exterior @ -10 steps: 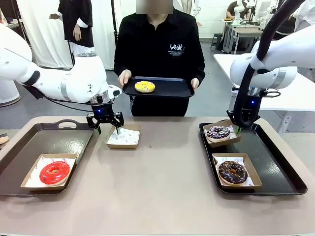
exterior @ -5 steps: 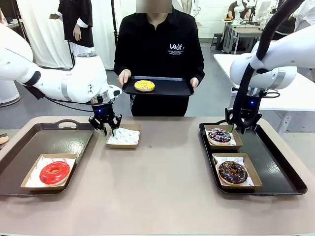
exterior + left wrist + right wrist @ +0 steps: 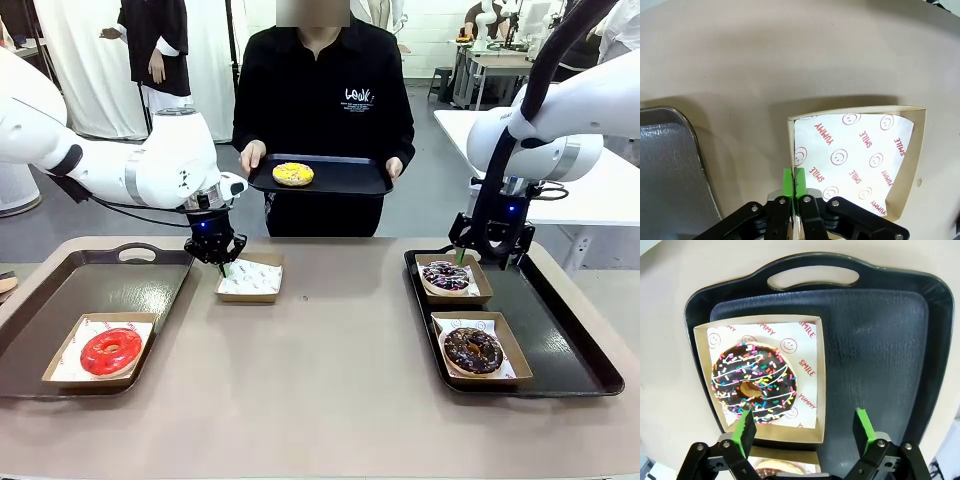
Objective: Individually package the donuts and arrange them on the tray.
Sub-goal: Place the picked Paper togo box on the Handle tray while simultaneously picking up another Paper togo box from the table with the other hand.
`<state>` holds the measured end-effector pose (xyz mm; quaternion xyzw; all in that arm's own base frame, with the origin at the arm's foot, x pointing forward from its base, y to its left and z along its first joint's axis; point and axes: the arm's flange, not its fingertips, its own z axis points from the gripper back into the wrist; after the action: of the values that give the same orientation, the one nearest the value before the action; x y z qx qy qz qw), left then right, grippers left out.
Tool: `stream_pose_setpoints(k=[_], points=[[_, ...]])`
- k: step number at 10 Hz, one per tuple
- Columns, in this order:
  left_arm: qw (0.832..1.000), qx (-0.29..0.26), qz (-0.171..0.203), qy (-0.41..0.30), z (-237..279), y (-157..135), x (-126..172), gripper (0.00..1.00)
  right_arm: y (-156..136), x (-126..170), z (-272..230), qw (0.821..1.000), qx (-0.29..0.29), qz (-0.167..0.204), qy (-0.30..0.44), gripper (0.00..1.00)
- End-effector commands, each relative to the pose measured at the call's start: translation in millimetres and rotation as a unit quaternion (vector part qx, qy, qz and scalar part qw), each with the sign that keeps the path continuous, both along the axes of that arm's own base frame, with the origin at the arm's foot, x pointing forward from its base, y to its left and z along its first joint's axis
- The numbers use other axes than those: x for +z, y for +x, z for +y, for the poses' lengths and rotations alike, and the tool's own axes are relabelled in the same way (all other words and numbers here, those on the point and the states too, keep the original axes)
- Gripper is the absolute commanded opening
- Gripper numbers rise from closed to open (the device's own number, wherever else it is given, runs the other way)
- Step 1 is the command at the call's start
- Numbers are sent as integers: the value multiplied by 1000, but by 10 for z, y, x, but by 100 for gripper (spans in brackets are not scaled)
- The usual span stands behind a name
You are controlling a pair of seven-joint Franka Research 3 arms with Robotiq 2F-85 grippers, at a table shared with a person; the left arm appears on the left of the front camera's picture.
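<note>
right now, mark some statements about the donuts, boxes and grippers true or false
1. The left gripper is shut on the wall of the empty paper-lined cardboard box. True.
2. The glossy red ring donut lies bare on the table. False: it sits in a box on the left dark tray.
3. The right gripper stands open. True.
4. The yellow-topped donut is boxed. False: it lies bare on the black tray the person holds.
5. The right dark tray carries two boxed donuts. True.

An empty paper-lined box [image 3: 250, 279] sits on the tan table [image 3: 320, 400] — just beside a dark tray [image 3: 60, 290].
</note>
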<state>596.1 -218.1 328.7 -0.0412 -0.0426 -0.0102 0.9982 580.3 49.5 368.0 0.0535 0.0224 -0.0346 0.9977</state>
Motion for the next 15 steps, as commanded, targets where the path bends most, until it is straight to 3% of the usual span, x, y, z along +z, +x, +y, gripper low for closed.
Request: stream_pose_setpoints(k=[1, 2, 3, 4, 5, 6, 7, 10, 13, 15], points=[[1000, -9, 4, -14, 24, 25, 51, 0, -46, 22, -44, 1000, 11, -1, 26, 100], [1000, -10, 3, -18, 26, 8, 96, 0, -108, 65, -104, 998, 24, 1, 55, 100], [999, -7, 0, -32, 27, -21, 175, 0, -200, 142, -211, 989, 86, -9, 120, 100], [999, -13, 19, -44, 21, -79, 294, 0, -311, 239, -417, 966, 132, -8, 224, 100], [999, -23, 20, -41, 0, -140, 438, 0, -452, 357, -701, 926, 171, -20, 336, 100], [999, -33, 15, -40, -35, -224, 624, 0, -678, 479, -1026, 890, 182, -56, 413, 100], [999, -37, 6, -39, -72, -275, 791, 0, -904, 539, -1254, 870, 181, -81, 452, 100], [998, -42, -25, -39, -192, -293, 1383, 0, -1375, 395, -1815, 822, 166, -103, 534, 100], [997, -47, -51, -29, -369, -276, 1838, 0, -1619, 95, -2226, 796, 119, -115, 583, 100], [997, -51, -51, -19, -530, -242, 1972, 0, -1635, -95, -2433, 784, 80, -123, 604, 100]])
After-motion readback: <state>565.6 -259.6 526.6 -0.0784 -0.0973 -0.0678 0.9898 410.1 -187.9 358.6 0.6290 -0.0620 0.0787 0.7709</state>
